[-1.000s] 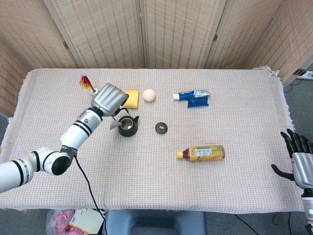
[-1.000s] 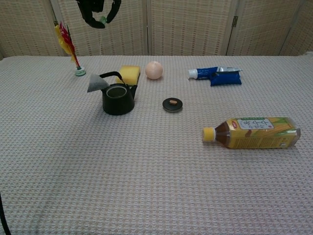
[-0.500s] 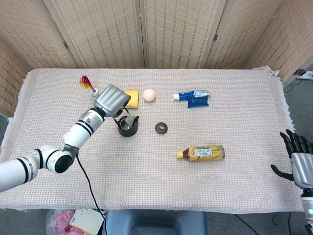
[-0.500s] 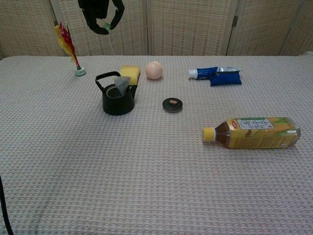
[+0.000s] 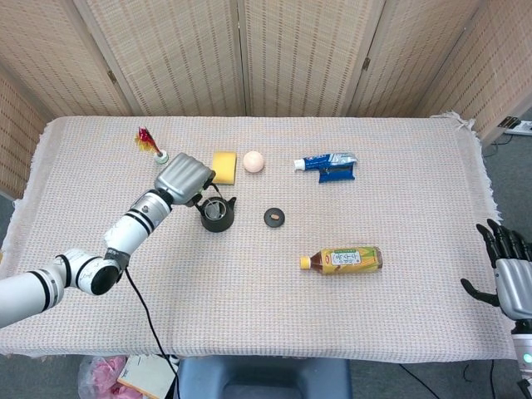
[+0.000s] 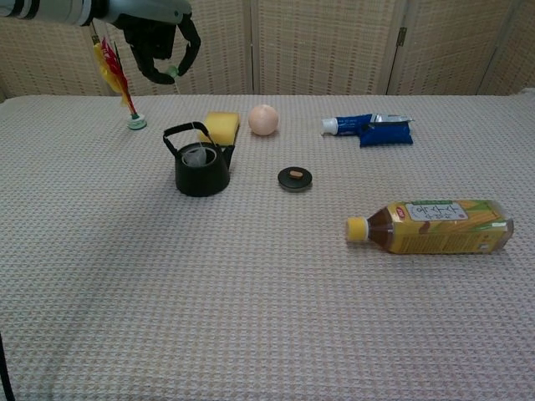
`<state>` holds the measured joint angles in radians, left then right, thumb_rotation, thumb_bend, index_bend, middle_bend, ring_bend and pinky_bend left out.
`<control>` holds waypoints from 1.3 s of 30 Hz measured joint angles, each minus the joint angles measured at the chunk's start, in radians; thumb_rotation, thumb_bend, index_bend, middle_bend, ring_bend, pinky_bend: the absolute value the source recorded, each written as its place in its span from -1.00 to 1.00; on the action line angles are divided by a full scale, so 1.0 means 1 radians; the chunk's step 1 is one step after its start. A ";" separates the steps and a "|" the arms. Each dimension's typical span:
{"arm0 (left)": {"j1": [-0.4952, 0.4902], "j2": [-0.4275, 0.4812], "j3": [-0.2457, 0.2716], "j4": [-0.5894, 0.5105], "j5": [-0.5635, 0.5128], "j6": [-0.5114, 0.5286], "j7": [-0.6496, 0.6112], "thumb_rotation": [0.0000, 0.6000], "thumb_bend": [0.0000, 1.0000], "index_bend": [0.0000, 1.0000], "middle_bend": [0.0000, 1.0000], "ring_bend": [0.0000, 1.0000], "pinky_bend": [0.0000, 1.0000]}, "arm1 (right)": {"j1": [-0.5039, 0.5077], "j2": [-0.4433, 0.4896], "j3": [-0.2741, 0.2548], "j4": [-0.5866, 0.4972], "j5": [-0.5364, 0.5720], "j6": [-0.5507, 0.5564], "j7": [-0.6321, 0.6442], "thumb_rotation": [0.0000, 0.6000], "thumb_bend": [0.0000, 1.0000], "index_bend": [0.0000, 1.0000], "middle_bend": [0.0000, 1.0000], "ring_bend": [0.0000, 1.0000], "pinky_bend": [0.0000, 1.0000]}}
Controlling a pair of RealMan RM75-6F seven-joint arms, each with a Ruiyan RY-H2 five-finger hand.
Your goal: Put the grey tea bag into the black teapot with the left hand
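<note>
Teapot of black cast metal (image 6: 201,170) upright on the woven cloth surface (image 6: 251,301), lid off, small grey tea bag (image 6: 199,155) sitting in its open mouth. Round black lid with a brown knob (image 6: 294,178) lying apart to the right. Left hand (image 6: 159,46) above the pot, fingers curled, pinching the tea bag's green tag. Right hand (image 5: 509,270) at the surface's edge, fingers spread, holding nothing. Behind the pot: yellow sponge (image 6: 221,127), peach ball (image 6: 263,119). Plastic tea bottle (image 6: 430,226) on its side.
</note>
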<state>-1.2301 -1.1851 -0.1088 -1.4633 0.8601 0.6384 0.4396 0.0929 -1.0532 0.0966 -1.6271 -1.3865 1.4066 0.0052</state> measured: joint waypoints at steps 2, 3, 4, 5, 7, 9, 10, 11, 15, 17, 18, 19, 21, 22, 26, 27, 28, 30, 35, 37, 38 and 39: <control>0.015 -0.006 0.005 -0.012 0.012 0.007 -0.017 1.00 -0.21 0.07 1.00 0.90 1.00 | 0.001 0.000 -0.002 -0.001 -0.003 -0.003 -0.001 1.00 -0.72 -1.00 -1.00 -1.00 -1.00; 0.022 -0.008 0.007 -0.018 0.019 0.011 -0.025 1.00 -0.21 0.07 1.00 0.90 1.00 | 0.002 -0.001 -0.003 -0.002 -0.005 -0.004 -0.002 1.00 -0.72 -1.00 -1.00 -1.00 -1.00; 0.030 -0.011 0.009 -0.026 0.029 0.015 -0.033 1.00 -0.21 0.06 1.00 0.90 1.00 | 0.002 -0.001 -0.004 -0.002 -0.006 -0.005 -0.003 1.00 -0.72 -1.00 -1.00 -1.00 -1.00; 0.041 -0.015 0.012 -0.035 0.043 0.022 -0.043 1.00 -0.21 0.06 1.00 0.90 1.00 | 0.002 -0.001 -0.005 -0.003 -0.008 -0.005 -0.003 1.00 -0.72 -1.00 -1.00 -1.00 -1.00; 0.057 -0.021 0.016 -0.049 0.065 0.033 -0.058 1.00 -0.21 0.06 1.00 0.90 1.00 | 0.002 -0.002 -0.007 -0.004 -0.012 -0.004 -0.005 1.00 -0.72 -1.00 -1.00 -1.00 -1.00; 0.075 -0.030 0.020 -0.063 0.091 0.046 -0.076 1.00 -0.21 0.05 1.00 0.90 1.00 | 0.001 -0.002 -0.009 -0.005 -0.017 -0.002 -0.007 1.00 -0.71 -1.00 -1.00 -1.00 -1.00; 0.083 -0.034 0.021 -0.068 0.101 0.052 -0.085 1.00 -0.21 0.04 1.00 0.90 1.00 | 0.001 -0.003 -0.011 -0.006 -0.020 -0.001 -0.008 1.00 -0.71 -1.00 -1.00 -1.00 -1.00; 0.093 -0.039 0.023 -0.073 0.113 0.060 -0.097 1.00 -0.21 0.03 1.00 0.89 1.00 | 0.001 -0.003 -0.011 -0.006 -0.022 0.000 -0.009 1.00 -0.71 -1.00 -1.00 -1.00 -1.00; 0.128 -0.050 0.030 -0.099 0.151 0.084 -0.127 1.00 -0.21 -0.06 1.00 0.88 1.00 | -0.001 -0.003 -0.015 -0.008 -0.030 0.005 -0.008 1.00 -0.71 -1.00 -1.00 -1.00 -1.00; 0.146 -0.050 0.036 -0.120 0.168 0.099 -0.137 1.00 -0.21 -0.18 1.00 0.87 1.00 | -0.002 -0.003 -0.015 -0.008 -0.031 0.007 -0.005 1.00 -0.70 -1.00 -1.00 -1.00 -1.00; 0.154 -0.049 0.039 -0.132 0.176 0.105 -0.141 1.00 -0.21 -0.25 1.00 0.86 1.00 | -0.002 -0.003 -0.015 -0.007 -0.031 0.006 -0.004 1.00 -0.69 -1.00 -1.00 -1.00 -1.00; 0.163 -0.047 0.043 -0.145 0.184 0.111 -0.146 1.00 -0.21 -0.34 1.00 0.86 1.00 | -0.002 -0.003 -0.015 -0.007 -0.030 0.005 -0.003 1.00 -0.67 -1.00 -1.00 -1.00 -1.00; 0.184 -0.042 0.053 -0.178 0.202 0.123 -0.156 1.00 -0.21 -0.48 1.00 0.85 1.00 | -0.001 -0.002 -0.015 -0.006 -0.031 0.003 -0.002 1.00 -0.66 -1.00 -1.00 -1.00 -1.00; 0.193 -0.038 0.057 -0.194 0.209 0.127 -0.161 1.00 -0.21 -0.53 1.00 0.85 1.00 | -0.001 -0.002 -0.016 -0.007 -0.032 0.003 -0.001 1.00 -0.66 -1.00 -1.00 -1.00 -1.00; 0.221 -0.006 0.065 -0.261 0.240 0.129 -0.208 1.00 -0.21 -0.79 1.00 0.87 1.00 | -0.002 -0.001 -0.018 -0.008 -0.039 0.007 0.000 1.00 -0.65 -1.00 -1.00 -1.00 -1.00; 0.224 0.002 0.064 -0.271 0.243 0.125 -0.223 1.00 -0.21 -0.89 1.00 0.88 1.00 | -0.003 -0.002 -0.020 -0.008 -0.041 0.007 0.000 1.00 -0.65 -1.00 -1.00 -1.00 -1.00; 0.226 0.011 0.061 -0.279 0.245 0.119 -0.240 1.00 -0.21 -0.96 1.00 0.90 1.00 | -0.003 -0.002 -0.020 -0.009 -0.042 0.006 -0.001 1.00 -0.65 -1.00 -1.00 -1.00 -1.00; 0.227 0.028 0.048 -0.289 0.244 0.098 -0.286 1.00 -0.20 -1.00 1.00 0.92 1.00 | -0.001 -0.001 -0.022 -0.009 -0.044 0.003 -0.002 1.00 -0.65 -1.00 -1.00 -1.00 -1.00; 0.215 0.055 0.008 -0.273 0.200 -0.017 -0.423 1.00 0.24 -1.00 1.00 0.96 1.00 | -0.002 0.001 -0.021 -0.008 -0.043 0.005 0.004 1.00 -0.64 -1.00 -1.00 -1.00 -1.00; 0.208 0.057 -0.005 -0.254 0.184 -0.075 -0.474 1.00 0.34 -1.00 1.00 0.96 1.00 | -0.002 0.001 -0.020 -0.008 -0.042 0.004 0.005 1.00 -0.64 -1.00 -1.00 -1.00 -1.00; 0.203 0.055 -0.012 -0.234 0.175 -0.115 -0.506 1.00 0.37 -1.00 1.00 0.96 1.00 | -0.001 0.001 -0.021 -0.007 -0.042 0.002 0.005 1.00 -0.64 -1.00 -1.00 -1.00 -1.00; 0.199 0.052 -0.017 -0.216 0.170 -0.142 -0.528 1.00 0.40 -1.00 1.00 0.96 1.00 | 0.000 0.001 -0.021 -0.007 -0.042 -0.002 0.006 1.00 -0.64 -1.00 -1.00 -1.00 -1.00</control>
<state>-1.0307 -1.1331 -0.1257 -1.6789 1.0302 0.4967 -0.0882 0.0932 -1.0521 0.0753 -1.6339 -1.4287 1.4045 0.0110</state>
